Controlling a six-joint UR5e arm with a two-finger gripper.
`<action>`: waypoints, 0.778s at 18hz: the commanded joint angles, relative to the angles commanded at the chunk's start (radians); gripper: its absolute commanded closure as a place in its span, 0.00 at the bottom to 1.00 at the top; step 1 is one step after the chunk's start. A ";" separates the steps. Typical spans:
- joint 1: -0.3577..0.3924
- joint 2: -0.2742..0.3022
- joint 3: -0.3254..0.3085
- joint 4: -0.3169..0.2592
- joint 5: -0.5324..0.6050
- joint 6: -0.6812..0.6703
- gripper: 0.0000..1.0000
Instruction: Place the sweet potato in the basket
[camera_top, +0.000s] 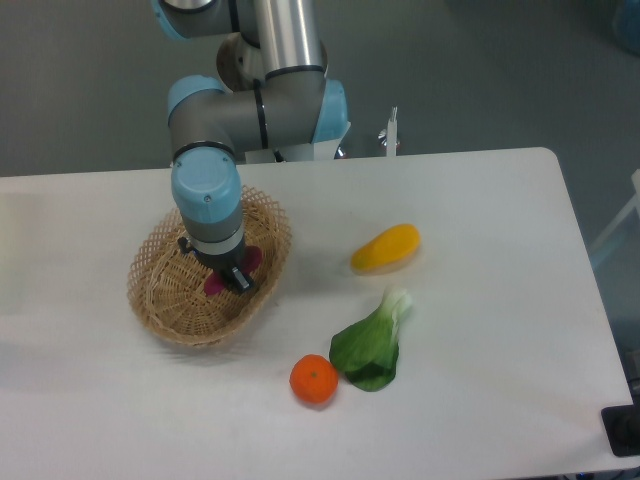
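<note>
Nearest the camera an orange (314, 380) lies on the white table (480, 300), just beside a leafy bok choy (372, 345), with a yellow oblong fruit (386, 248) farther back. Beyond, the gripper (232, 274) reaches down into the basket (160, 300). The magenta sweet potato (250, 262) shows inside the basket at the fingers, and whether the jaws clasp it cannot be told.

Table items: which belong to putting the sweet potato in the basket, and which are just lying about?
Belong to the job:
sweet potato, inside the basket under the tool
basket
tool, lowered into the basket

Just lying about:
yellow oblong fruit
orange
leafy green vegetable
</note>
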 joint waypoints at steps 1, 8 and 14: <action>-0.002 -0.002 0.000 0.003 0.000 -0.002 0.57; -0.002 -0.005 0.000 0.006 0.002 -0.002 0.03; 0.041 0.002 0.043 0.003 0.011 0.000 0.00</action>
